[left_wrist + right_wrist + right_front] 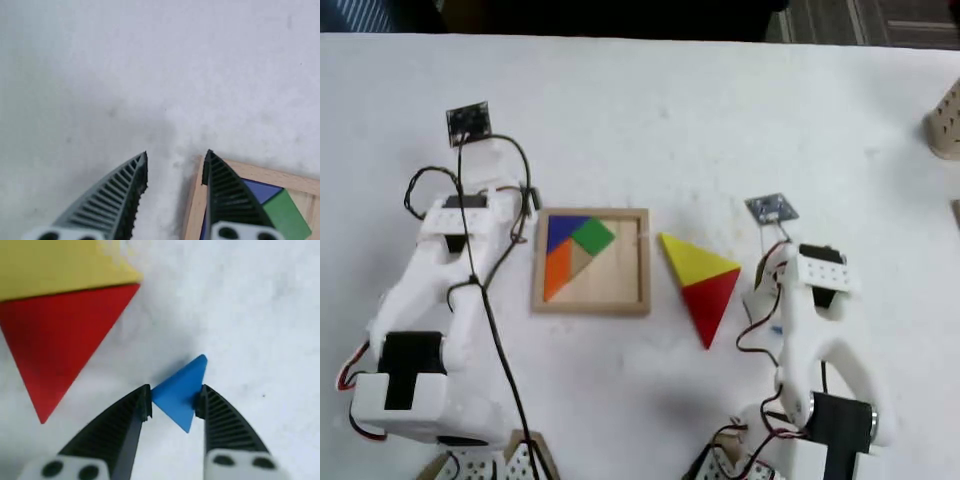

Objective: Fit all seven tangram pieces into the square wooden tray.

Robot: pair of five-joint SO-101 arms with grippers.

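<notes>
The square wooden tray [642, 262] lies mid-table and holds a dark blue piece [563, 232], a green square [593, 236], an orange piece [556, 271] and a tan piece [582, 260]. To its right, a yellow triangle [693, 258] and a red triangle [710, 298] lie edge to edge on the table. My right gripper [174, 394] is shut on a small blue triangle [181, 389], just beside the red triangle [55, 335]. My left gripper [176, 154] stands open at the tray's far-left corner [196, 200], with nothing between its fingers.
A beige object [945, 122] stands at the table's right edge. Black cables [490, 290] trail along the left arm next to the tray. White table stretches behind the tray and between the arms.
</notes>
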